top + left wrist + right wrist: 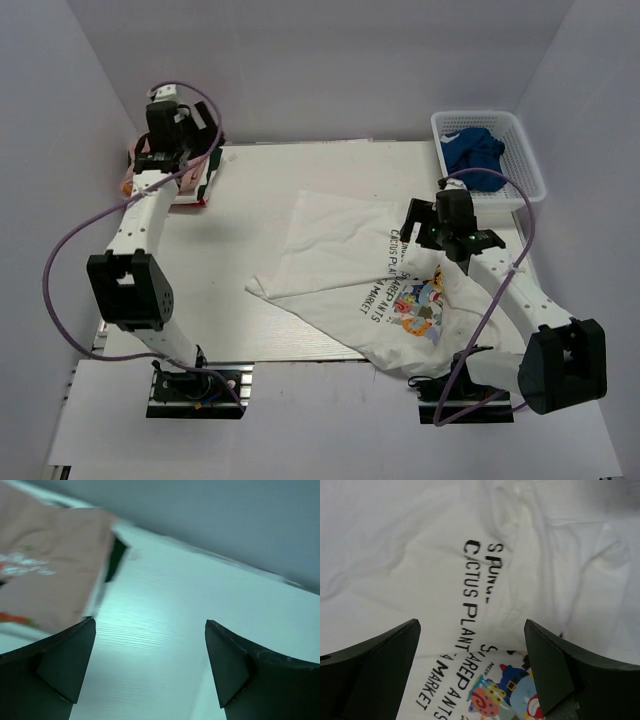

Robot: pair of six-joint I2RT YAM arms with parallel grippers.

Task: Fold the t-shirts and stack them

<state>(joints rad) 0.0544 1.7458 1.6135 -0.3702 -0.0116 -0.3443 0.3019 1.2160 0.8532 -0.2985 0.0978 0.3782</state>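
Note:
A large white t-shirt (340, 255) with cartoon print and black lettering lies partly folded and rumpled on the right half of the table; its print fills the right wrist view (485, 630). My right gripper (432, 228) hovers open just above it, empty. A small pink t-shirt (190, 180) with orange print lies folded at the far left corner, mostly hidden under the left arm; it shows in the left wrist view (50, 570). My left gripper (180, 130) is open and empty above the table beside the pink shirt.
A white plastic basket (530, 160) holding a blue garment (473, 150) stands at the far right. The white table top (240, 230) ends in a near edge in the lower part of the frame. Purple cables loop from both arms. Grey walls close in on three sides.

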